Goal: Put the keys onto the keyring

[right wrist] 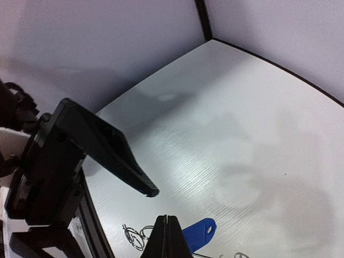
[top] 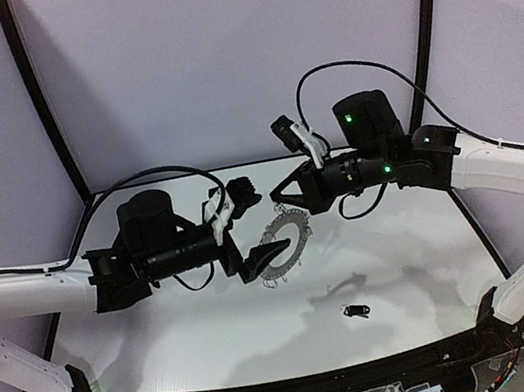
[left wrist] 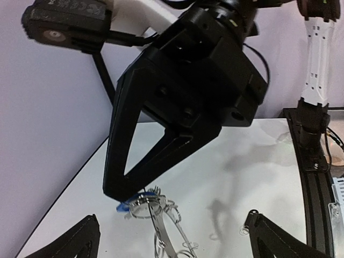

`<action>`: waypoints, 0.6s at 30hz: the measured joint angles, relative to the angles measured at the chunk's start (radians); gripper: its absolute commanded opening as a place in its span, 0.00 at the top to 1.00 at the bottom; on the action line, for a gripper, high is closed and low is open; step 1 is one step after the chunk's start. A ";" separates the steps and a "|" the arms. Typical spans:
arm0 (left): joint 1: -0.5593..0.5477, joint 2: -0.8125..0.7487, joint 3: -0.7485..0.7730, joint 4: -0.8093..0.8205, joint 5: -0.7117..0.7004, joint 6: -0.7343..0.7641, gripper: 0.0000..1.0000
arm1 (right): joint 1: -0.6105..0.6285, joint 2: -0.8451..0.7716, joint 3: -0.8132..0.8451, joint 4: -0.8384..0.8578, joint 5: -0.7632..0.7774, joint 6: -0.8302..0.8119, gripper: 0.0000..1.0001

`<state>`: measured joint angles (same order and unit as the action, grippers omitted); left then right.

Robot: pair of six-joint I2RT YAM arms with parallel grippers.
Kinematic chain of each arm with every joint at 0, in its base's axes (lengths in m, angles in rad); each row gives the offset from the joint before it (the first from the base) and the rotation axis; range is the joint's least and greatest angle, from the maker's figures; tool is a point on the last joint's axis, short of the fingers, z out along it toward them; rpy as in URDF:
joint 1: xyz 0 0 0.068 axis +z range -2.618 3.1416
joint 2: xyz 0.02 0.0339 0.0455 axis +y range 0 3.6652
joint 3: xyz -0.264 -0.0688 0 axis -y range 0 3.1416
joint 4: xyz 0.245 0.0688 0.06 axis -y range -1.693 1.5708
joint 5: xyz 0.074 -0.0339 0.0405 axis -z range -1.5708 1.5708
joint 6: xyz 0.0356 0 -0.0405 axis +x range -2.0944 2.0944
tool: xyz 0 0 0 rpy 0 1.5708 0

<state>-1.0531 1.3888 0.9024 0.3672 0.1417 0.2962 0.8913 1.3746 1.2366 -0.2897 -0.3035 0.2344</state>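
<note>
Fingers (left wrist: 117, 156): matt black plastic, faintly ribbed along the edges. Bench (right wrist: 258, 134): white, fine linear grain, satin sheen with soft reflections. Keyring (left wrist: 164, 239) is light silvery grey with shiny metal wire loops (left wrist: 142, 196); blue key (right wrist: 199, 234) has a smooth, glossy plastic head.

The top camera looks down from above the near edge over the whole white worktop (top: 425, 258). The left wrist camera sits low and close, facing the black right end effector (left wrist: 124, 189). The right wrist camera looks along it; both share the small blue-headed key (left wrist: 123, 207).
</note>
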 measured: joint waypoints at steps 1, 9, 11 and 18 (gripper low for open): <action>0.000 -0.001 0.003 -0.003 -0.004 -0.002 0.01 | 0.004 0.000 0.003 -0.004 0.019 0.005 1.00; 0.000 0.013 0.090 -0.138 -0.128 -0.021 0.13 | 0.045 0.010 0.027 -0.008 0.291 0.096 1.00; 0.000 0.033 0.132 -0.163 -0.158 -0.025 0.17 | 0.049 0.016 0.042 -0.008 0.334 0.114 1.00; 0.000 0.101 0.180 -0.185 -0.231 -0.043 0.42 | 0.056 0.034 0.065 -0.007 0.414 0.169 1.00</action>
<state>-1.0531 1.4895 1.0828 0.1818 -0.0891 0.2535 0.9474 1.4086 1.3014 -0.2970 0.1108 0.4034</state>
